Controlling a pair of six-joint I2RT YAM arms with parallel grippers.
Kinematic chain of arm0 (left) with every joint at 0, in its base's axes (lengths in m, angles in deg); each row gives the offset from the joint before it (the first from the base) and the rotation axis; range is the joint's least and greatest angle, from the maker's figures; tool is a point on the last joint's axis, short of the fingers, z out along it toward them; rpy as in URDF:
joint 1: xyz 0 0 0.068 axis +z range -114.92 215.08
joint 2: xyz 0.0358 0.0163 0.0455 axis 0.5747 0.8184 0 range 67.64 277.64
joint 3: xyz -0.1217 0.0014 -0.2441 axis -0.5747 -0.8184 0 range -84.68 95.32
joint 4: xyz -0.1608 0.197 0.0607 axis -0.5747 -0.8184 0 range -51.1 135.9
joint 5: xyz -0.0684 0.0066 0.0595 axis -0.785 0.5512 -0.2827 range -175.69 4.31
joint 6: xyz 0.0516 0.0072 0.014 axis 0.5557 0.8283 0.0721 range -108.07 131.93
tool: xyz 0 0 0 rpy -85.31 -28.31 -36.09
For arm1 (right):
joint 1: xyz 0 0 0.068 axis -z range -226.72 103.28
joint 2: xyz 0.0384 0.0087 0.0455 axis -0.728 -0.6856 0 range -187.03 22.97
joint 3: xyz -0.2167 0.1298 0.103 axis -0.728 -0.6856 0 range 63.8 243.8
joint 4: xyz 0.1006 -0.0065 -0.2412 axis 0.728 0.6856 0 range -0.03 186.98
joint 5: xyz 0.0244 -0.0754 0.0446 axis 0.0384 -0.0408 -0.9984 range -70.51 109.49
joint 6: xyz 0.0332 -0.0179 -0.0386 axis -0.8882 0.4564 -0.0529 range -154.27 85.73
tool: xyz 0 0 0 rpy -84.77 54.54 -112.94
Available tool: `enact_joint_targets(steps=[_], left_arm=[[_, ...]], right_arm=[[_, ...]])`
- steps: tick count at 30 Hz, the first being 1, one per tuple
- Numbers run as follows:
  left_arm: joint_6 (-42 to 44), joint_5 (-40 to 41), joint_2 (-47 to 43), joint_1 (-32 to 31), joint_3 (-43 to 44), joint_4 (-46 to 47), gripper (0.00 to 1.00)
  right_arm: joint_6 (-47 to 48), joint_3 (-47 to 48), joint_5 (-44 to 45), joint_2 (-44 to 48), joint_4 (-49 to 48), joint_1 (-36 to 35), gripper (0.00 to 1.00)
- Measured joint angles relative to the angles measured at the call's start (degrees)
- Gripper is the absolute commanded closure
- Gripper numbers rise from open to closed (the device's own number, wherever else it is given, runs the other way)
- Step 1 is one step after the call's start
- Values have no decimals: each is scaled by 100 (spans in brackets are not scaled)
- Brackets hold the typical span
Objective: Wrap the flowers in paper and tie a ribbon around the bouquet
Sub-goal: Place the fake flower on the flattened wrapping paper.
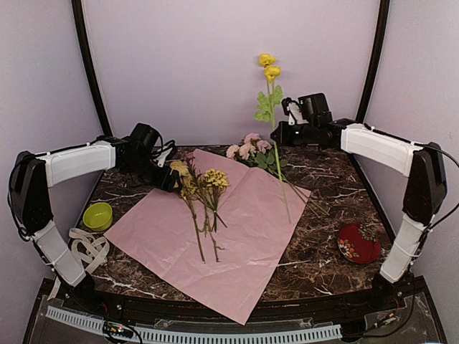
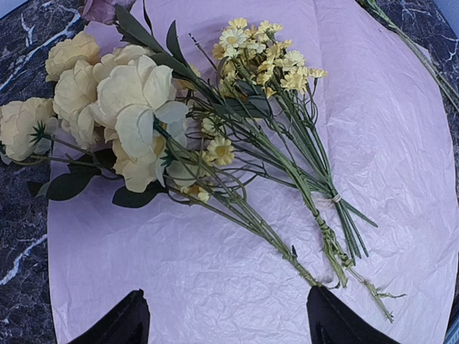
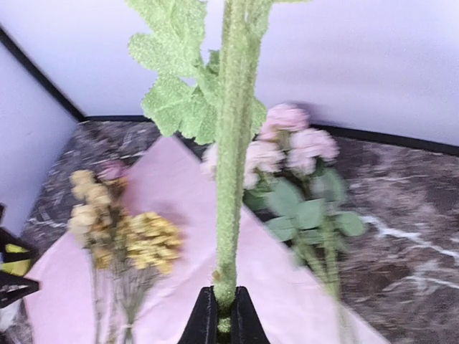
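At 9 o'clock the left tool (image 2: 226, 322) gapes wide, empty, over ruffled pale flowers (image 2: 129, 107) lying on the crinkled lilac paper (image 2: 215, 265) at the centre of the marbled worktop (image 1: 323, 251). At 1 o'clock the right tool (image 3: 224, 315) pinches a fuzzy green stem (image 3: 233, 143) upright.

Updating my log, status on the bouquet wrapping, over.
Left gripper open above yellow bunches on paper. Right gripper shut on tall yellow flower stem, upright. Ribbon untouched beside green bowl; nothing blocking.
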Motion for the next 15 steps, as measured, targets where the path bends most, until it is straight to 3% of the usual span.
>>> enact_joint_targets(steps=[7,15], left_arm=[[0,-20,0,0,0,-2,22],[0,-37,0,0,0,-11,22]], right_arm=[[-1357,-133,-1110,-647,-1617,-1287,100],[-2409,437,-1805,-2461,-2422,-1862,100]])
